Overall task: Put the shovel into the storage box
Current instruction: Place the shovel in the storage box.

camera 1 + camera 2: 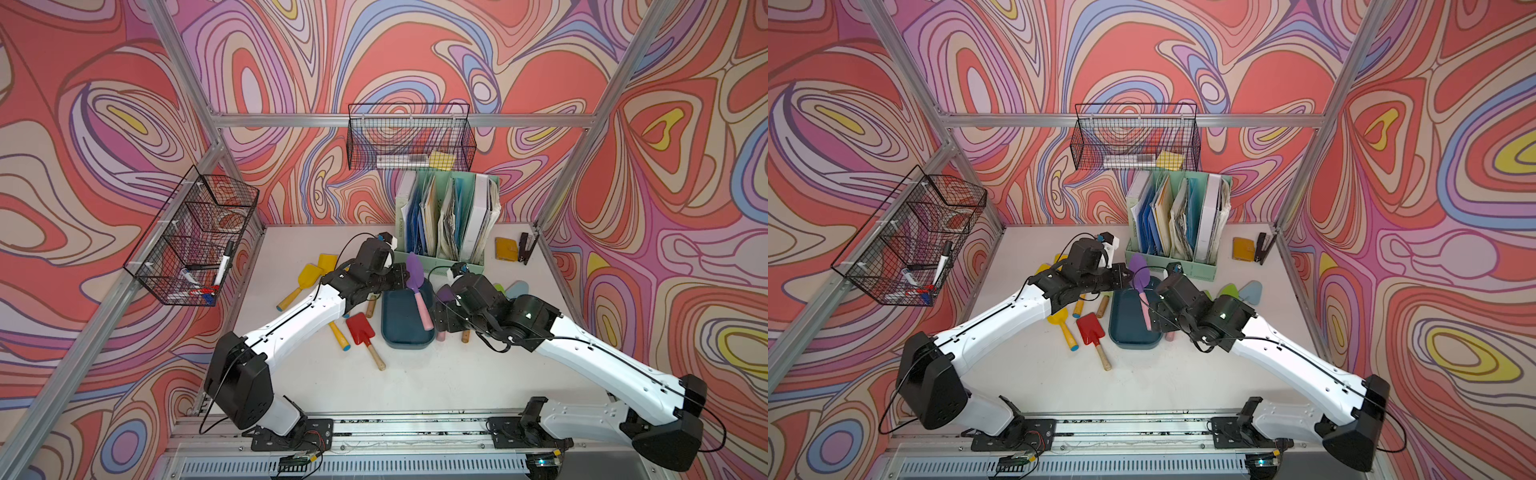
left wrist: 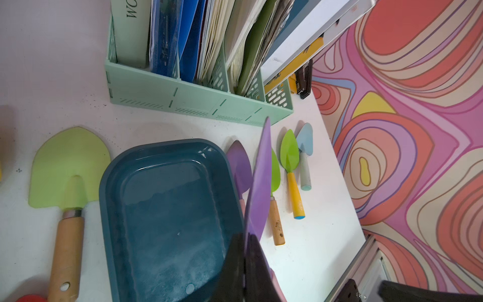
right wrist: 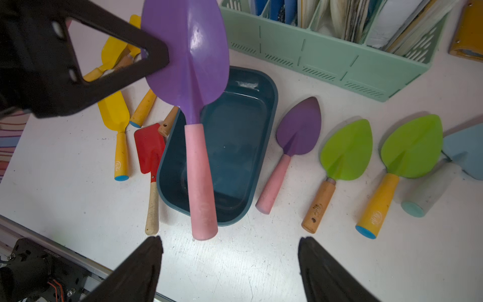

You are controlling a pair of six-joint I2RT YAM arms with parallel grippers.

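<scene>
Read the table as a clock face from above, with 12 at the far wall and 6 at the robot's base.

The box, dark teal and shallow, sits near the centre with its long side running 12 to 6. Nothing lies on its floor. The shovel, purple blade and pink handle, hangs over it. In both top views the blade sits above the box's rim at 12 and the handle slants down toward 5 or 6, along the right-hand wall. Whether the handle's end touches the box cannot be told.

The left gripper, reaching in from 9, is clenched on the blade's edge, a thin pinch on flat plastic. The right gripper, at the box's 4, holds nothing. Its jaws stand wide apart, just short of the handle's end.

Loose shovels lie on both sides: a red one at the box's 8, another purple one at its 3. A mint organiser stands at 12.

The step in hand looks like the placing itself, with the left arm alone carrying the shovel. The next move probably calls for drawing the shovel a little toward 6 so the blade clears the far rim, lowering it along the box's length, then opening the left jaws. The edge grip may let the shovel swing.
</scene>
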